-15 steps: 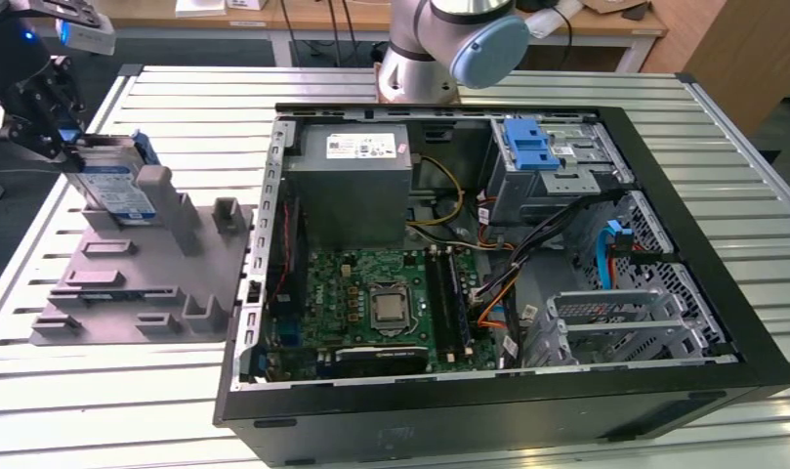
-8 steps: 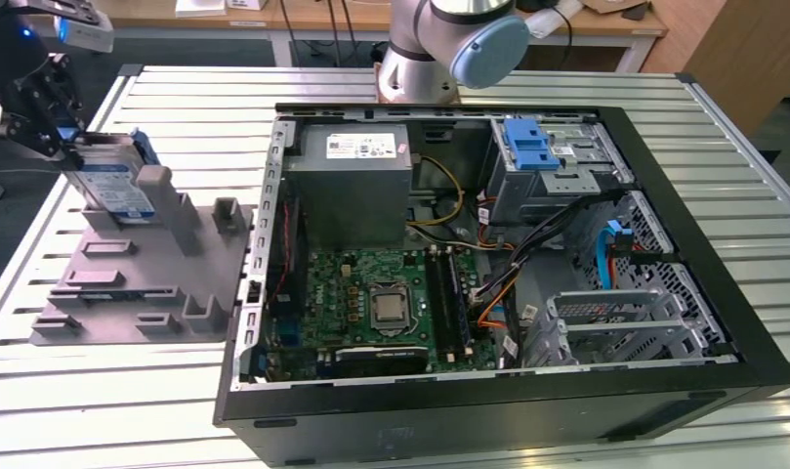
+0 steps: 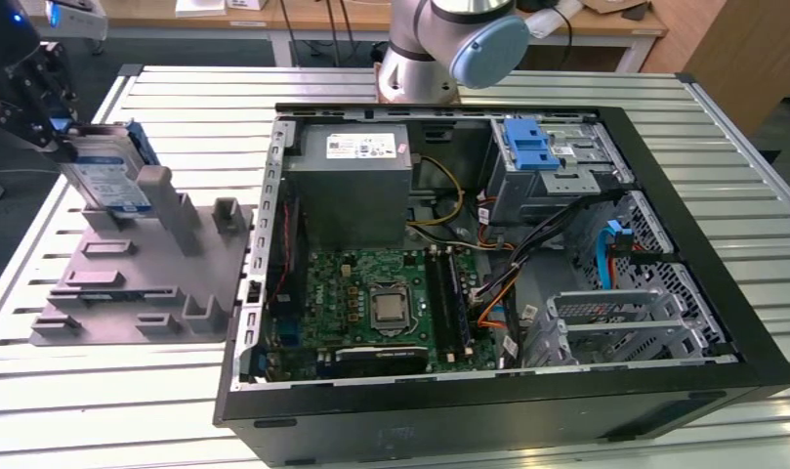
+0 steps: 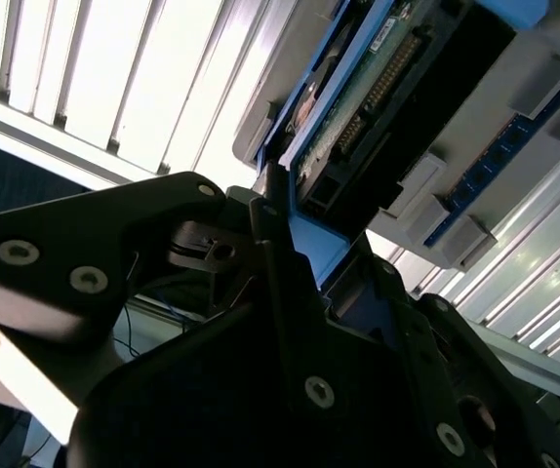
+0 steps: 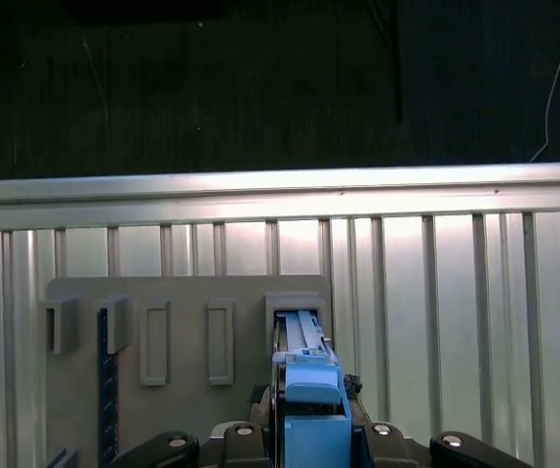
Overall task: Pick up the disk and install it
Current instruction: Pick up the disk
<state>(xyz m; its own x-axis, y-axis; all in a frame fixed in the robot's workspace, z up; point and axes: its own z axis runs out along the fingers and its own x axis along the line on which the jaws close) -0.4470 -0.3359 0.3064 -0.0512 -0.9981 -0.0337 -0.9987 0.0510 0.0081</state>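
At nine o'clock of the open computer case, the grey holder has the disk upright in its slot. The gripper has its jaws clamped on the blue carrier. A skewed pull could jam it there.

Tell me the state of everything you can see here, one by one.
hand: shut on the disk.
disk: upright at the grey stand, outside the computer case.
grey stand: flat on the table.
computer case: on its side, open, side panel off.
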